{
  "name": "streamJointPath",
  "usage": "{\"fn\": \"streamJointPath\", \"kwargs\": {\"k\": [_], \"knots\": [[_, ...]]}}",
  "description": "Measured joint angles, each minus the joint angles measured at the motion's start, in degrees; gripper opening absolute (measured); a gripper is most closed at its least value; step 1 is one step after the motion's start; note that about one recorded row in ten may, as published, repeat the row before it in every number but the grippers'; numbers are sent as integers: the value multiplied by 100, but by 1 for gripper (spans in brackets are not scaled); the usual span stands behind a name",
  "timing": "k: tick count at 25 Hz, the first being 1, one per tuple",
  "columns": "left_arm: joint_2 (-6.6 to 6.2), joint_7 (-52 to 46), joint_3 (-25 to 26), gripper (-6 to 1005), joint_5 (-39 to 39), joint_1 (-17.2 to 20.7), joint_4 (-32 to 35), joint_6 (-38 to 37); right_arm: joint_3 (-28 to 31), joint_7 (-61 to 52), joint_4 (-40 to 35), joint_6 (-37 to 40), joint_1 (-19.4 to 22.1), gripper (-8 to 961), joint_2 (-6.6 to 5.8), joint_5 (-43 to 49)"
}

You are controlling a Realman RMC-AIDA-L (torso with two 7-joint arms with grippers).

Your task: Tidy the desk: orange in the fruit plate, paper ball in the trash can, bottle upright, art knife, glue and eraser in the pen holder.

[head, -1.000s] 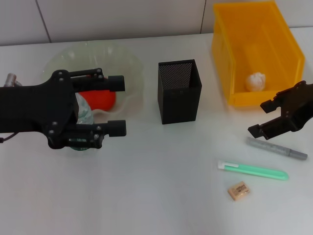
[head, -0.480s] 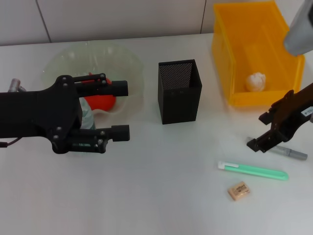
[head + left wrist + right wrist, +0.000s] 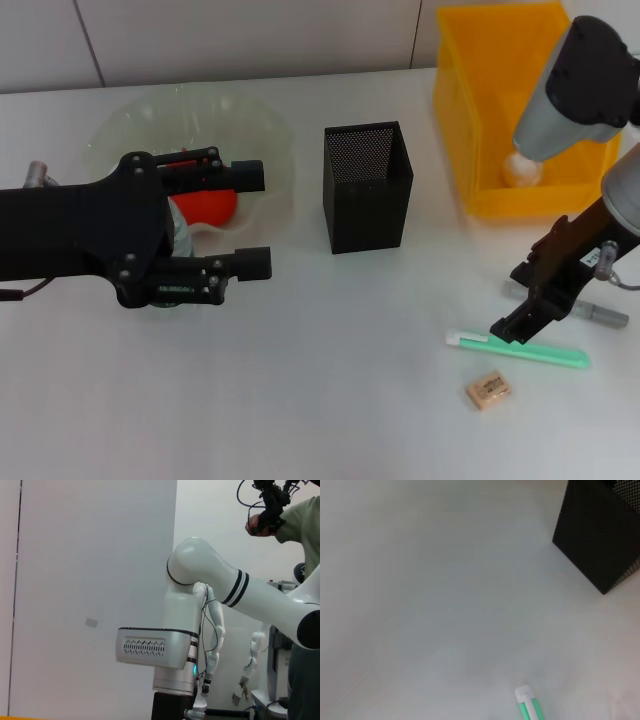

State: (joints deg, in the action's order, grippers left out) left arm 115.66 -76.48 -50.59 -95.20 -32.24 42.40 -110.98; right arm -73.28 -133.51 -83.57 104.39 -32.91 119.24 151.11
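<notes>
- Right gripper hangs low over the green knife on the bench, its lower tip above the knife's white-capped end; whether the jaws are parted I cannot tell, and they hold nothing visible.
- Grey glue stick lies just behind the gripper, partly hidden by it. Risk: a descent here could clip or roll it, since the two lie close together.
- Knife is thin and flat. Risk: jaws closing off-centre near its end could pivot it or skid it toward the eraser lying near it.
- Pen holder has a narrow square mouth and stands well apart from these items. Risk: a long knife carried tilted may catch the rim or tip the cup.
- Left gripper, jaws spread and empty, sits beside the fruit plate, which holds the orange. The bottle shows only in part behind the arm. Risk: a sideways sweep could knock bottle or plate.
- Paper ball lies in the yellow bin.
</notes>
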Motion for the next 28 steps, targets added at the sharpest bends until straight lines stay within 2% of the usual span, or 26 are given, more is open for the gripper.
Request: {"fn": "streamJointPath", "kwargs": {"k": [10, 28], "knots": [[9, 2, 5, 786, 0, 2, -3, 1, -422, -73, 299, -283, -92, 776, 3, 145], [-14, 2, -13, 786, 1, 8, -7, 28, -795, -268, 525, -378, -300, 776, 2, 258]]}}
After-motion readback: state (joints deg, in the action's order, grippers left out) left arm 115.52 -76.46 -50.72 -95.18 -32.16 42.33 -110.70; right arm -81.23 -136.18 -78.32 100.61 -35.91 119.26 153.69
